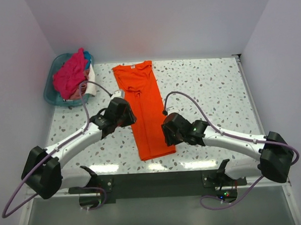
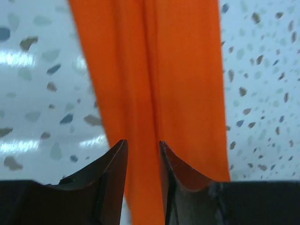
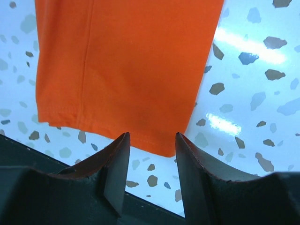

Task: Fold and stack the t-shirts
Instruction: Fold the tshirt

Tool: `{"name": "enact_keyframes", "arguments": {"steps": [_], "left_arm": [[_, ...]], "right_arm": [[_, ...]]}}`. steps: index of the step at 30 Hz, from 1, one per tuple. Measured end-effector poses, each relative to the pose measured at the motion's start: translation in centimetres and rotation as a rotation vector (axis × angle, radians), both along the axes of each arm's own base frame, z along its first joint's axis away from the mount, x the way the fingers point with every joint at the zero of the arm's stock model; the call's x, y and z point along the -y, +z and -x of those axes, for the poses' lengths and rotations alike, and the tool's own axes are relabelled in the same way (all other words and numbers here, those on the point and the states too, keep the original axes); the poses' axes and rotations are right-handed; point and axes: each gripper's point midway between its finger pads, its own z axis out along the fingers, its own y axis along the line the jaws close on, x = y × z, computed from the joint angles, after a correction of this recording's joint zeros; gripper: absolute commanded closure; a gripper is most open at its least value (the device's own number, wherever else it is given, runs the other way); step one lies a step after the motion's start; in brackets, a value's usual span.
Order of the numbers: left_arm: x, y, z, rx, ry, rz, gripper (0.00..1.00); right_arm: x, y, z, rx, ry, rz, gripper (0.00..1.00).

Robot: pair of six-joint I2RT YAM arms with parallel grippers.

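Your orange t-shirt (image 1: 144,108) lies as a long, smooth, soft strip down the glossy speckled table (image 1: 210,89). The left gripper (image 2: 143,143) stands narrow at its left edge; it pinches no cloth. The right gripper (image 3: 151,135) gapes over the stitched hem. Lift unevenly and the limp layers may slide open.

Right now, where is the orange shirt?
In the top view, the orange shirt lies flat in a long strip on the table, between the left gripper and the right gripper; the basket sits far left of it.
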Motion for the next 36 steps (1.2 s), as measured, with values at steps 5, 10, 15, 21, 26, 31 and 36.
{"name": "enact_keyframes", "arguments": {"steps": [5, 10, 15, 21, 26, 31, 36], "left_arm": [[-2.2, -3.3, 5.8, -0.1, 0.01, -0.039, 0.52], [-1.3, -3.5, 8.7, -0.109, -0.051, -0.002, 0.43], [-0.7, -6.9, 11.8, -0.206, -0.125, -0.04, 0.43], [0.1, -8.8, 13.8, -0.261, -0.189, -0.064, 0.43], [0.6, -9.3, 14.3, -0.276, -0.21, -0.058, 0.44], [1.1, -10.1, 15.1, -0.298, -0.232, -0.058, 0.46], [1.3, -11.0, 16.0, -0.325, -0.249, -0.072, 0.53]], "right_arm": [[-0.4, -0.8, 1.1, 0.003, 0.053, 0.039, 0.57], [-0.7, -2.7, 1.9, -0.017, 0.089, 0.109, 0.57], [-0.4, -4.3, 2.2, -0.036, 0.098, 0.167, 0.58], [-0.3, -4.3, 2.0, -0.027, 0.092, 0.176, 0.6], [0.0, -4.9, 2.3, -0.035, 0.096, 0.181, 0.61], [0.3, -5.8, 3.0, -0.054, 0.101, 0.19, 0.63], [0.4, -6.3, 3.4, -0.072, 0.103, 0.185, 0.74]]}}
